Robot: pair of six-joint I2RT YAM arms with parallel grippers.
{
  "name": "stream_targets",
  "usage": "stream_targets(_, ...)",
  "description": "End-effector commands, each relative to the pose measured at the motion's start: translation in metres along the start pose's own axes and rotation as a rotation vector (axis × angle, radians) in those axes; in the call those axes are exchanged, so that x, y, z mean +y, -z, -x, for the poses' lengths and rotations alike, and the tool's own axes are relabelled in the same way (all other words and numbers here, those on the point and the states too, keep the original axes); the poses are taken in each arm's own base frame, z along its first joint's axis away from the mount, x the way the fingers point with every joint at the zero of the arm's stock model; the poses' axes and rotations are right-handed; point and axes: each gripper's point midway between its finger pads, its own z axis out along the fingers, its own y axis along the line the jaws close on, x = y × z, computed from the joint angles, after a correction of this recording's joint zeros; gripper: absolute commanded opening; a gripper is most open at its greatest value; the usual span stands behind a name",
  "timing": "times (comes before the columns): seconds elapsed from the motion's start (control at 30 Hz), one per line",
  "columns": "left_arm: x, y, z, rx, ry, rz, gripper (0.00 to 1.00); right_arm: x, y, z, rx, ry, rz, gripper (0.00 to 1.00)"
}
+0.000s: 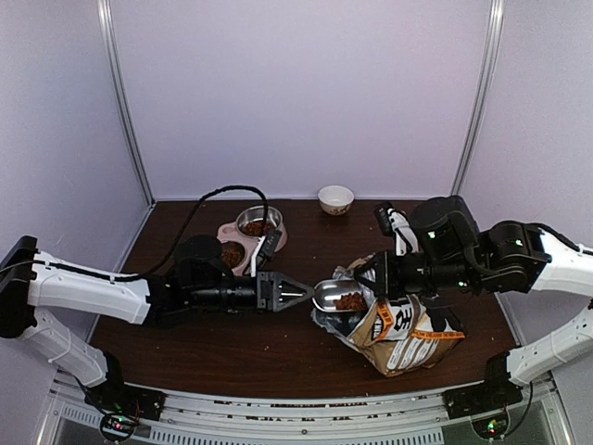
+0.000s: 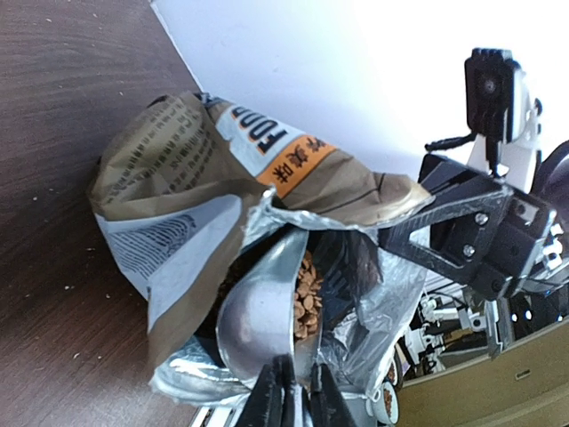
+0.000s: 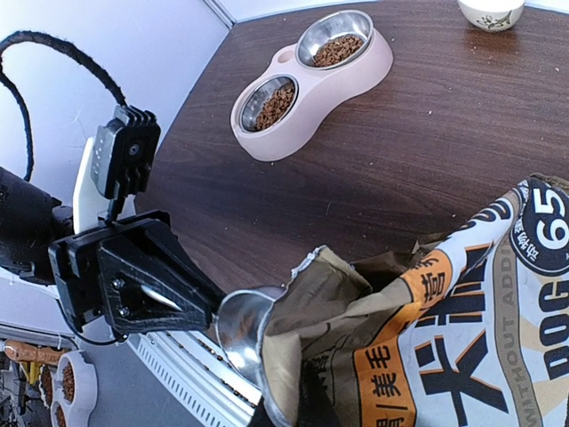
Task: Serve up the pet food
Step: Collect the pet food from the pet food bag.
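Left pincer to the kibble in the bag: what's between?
Only the metal scoop, its handle in the left pincer, bowl holding kibble; left wrist view shows it.

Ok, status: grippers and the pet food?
Left gripper shut on silver metal scoop. Right gripper shut on white-and-brown printed bag. Brown kibble pellets in scoop at bag mouth. Nothing between scoop and pink double-bowl feeder.
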Motion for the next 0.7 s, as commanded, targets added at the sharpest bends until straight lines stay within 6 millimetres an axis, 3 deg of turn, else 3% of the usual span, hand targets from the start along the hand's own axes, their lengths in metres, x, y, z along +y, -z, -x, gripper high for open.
stream_targets(0.0,-0.009,0.02,0.016,-0.075,0.027,-0.038,0.0,0.025,0.021,0.037,-0.135,-0.067,0.125,0.0)
stream_targets(0.67,-0.001,0.067,0.024,-0.119,0.081,-0.035,0.0,0.017,0.026,0.041,-0.158,-0.085,0.109,0.0)
